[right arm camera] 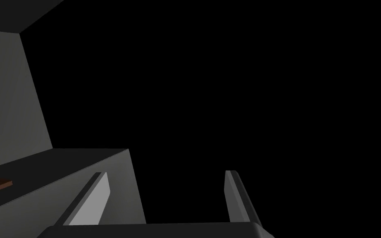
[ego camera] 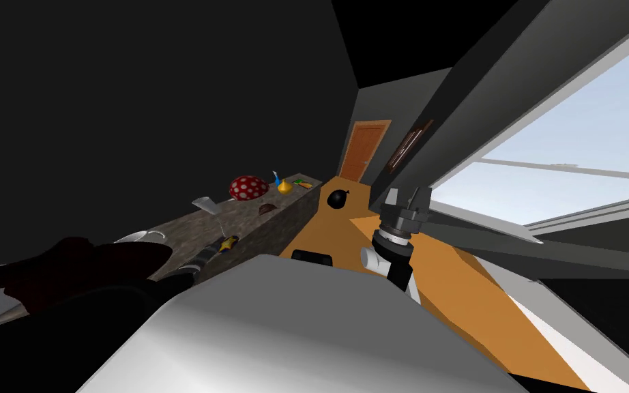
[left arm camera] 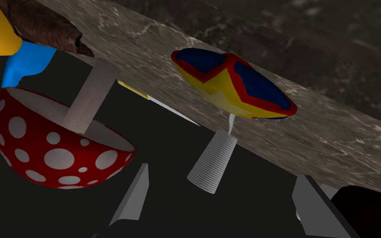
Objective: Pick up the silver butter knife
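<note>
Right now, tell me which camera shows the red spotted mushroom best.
The left wrist view: the mushroom is large there, its white-spotted red cap and pale stem plain. The head view has it small, far along the stone counter. The right wrist view faces grey walls and a black area.

place: house room | marbled stone counter (ego camera: 238,213) | orange door (ego camera: 362,150) | large window (ego camera: 579,150) | framed picture (ego camera: 407,147) | orange floor (ego camera: 443,273)

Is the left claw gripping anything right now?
No, the left claw has its two fingers spread wide apart, with nothing pressed between them.
</note>
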